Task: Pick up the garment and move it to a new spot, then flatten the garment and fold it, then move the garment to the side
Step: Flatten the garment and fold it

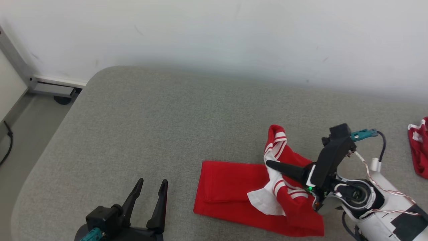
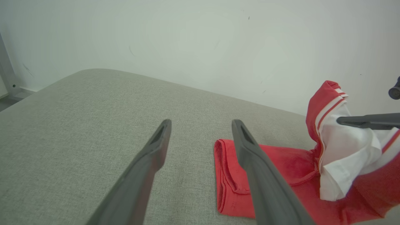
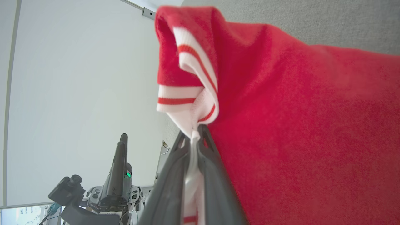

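Pinching striped trim of the red garment [image 1: 230, 187] in the right gripper [image 1: 268, 163] above the cushion [image 1: 133, 117]; holding left gripper [image 1: 152, 182] spread, empty

Grey cushion [image 1: 133, 134]; white wall [image 1: 214, 33]; red cloth [image 1: 419, 150] at right edge.

The grey cushion [image 1: 133, 127] lies bare across the left, centre and top of the head view, open room right up to the wall [image 1: 214, 33] along the top. The left gripper [image 1: 152, 181], at the lower left with fingers spread, has bare cushion ahead of it. At the lower right the red garment [image 1: 230, 190] covers the surface. The right gripper [image 1: 269, 164], clamped on a raised striped fold of it, and its arm [image 1: 384, 207] block that corner. A bare strip separates them from a second red cloth [image 1: 419, 150] at the right edge. Past the cushion's left edge lies floor [image 1: 30, 113], with a cable [image 1: 8, 144] and a metal rail [image 1: 50, 85].
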### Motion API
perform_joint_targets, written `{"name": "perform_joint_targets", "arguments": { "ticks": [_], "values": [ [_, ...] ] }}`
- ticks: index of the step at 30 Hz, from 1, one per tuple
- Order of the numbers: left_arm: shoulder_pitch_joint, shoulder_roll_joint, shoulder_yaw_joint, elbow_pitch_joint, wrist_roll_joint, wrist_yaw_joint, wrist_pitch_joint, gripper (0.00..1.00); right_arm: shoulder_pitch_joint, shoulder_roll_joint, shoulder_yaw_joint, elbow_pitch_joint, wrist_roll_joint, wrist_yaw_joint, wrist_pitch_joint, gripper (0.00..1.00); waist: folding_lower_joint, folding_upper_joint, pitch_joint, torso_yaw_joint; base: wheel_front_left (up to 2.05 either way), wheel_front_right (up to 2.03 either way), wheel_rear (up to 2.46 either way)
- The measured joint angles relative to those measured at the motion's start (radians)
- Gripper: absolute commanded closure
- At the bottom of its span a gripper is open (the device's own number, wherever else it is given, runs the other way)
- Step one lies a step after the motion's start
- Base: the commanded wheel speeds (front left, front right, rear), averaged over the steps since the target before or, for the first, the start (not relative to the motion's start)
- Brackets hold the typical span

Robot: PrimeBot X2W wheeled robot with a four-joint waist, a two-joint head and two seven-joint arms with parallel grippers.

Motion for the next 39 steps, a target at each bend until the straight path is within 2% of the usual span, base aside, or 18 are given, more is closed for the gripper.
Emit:
{"name": "perform_joint_targets", "arguments": {
  "ticks": [7,17,22,23,25,34,37,39],
  "values": [
    [-0.008,-0.025,-0.009,0.01,0.0,-0.008,0.0,0.0,-0.023,0.064,0.034,0.055,-0.035,-0.033,-0.034,1.0,0.0,0.0,0.024,0.031,0.0,0.0,0.0],
    [-0.041,-0.045,-0.019,0.044,0.0,-0.017,0.0,0.0,-0.064,0.138,0.05,0.145,-0.049,-0.039,-0.073,1.0,0.0,0.0,0.045,0.065,0.0,0.0,0.0],
    [-0.043,-0.05,-0.02,0.06,0.0,-0.018,0.0,0.0,-0.075,0.139,0.079,0.19,-0.075,-0.043,-0.076,1.0,0.0,0.0001,0.043,0.071,0.0,0.0,0.0],
    [-0.043,-0.051,-0.02,0.06,0.0,-0.018,0.0,0.0,-0.078,0.137,0.082,0.193,-0.084,-0.043,-0.077,0.89,0.0,0.0,0.043,0.072,0.0,0.0,0.0],
    [-0.043,-0.051,-0.019,0.063,0.0,-0.018,-0.001,0.0,-0.08,0.139,0.087,0.206,-0.097,-0.043,-0.078,0.0,0.0,0.0,0.042,0.072,0.0,0.0,0.0],
    [-0.043,-0.05,-0.011,0.078,0.0,-0.018,-0.001,0.0,-0.082,0.13,0.042,0.227,-0.093,-0.034,-0.118,0.0,-0.0001,0.0,0.034,0.058,0.0,0.0,0.0],
    [-0.041,-0.049,-0.005,0.08,0.0,-0.017,-0.001,0.0,-0.078,0.099,0.03,0.208,-0.099,-0.017,-0.149,0.0,-0.0001,0.0,0.028,0.052,0.0,0.0,0.0],
    [-0.038,-0.043,0.004,0.08,0.0,-0.017,-0.001,0.0,-0.072,0.059,0.047,0.191,-0.144,-0.009,-0.17,0.0,-0.0001,0.0,0.024,0.046,0.0,0.0,0.0]
  ]
}}
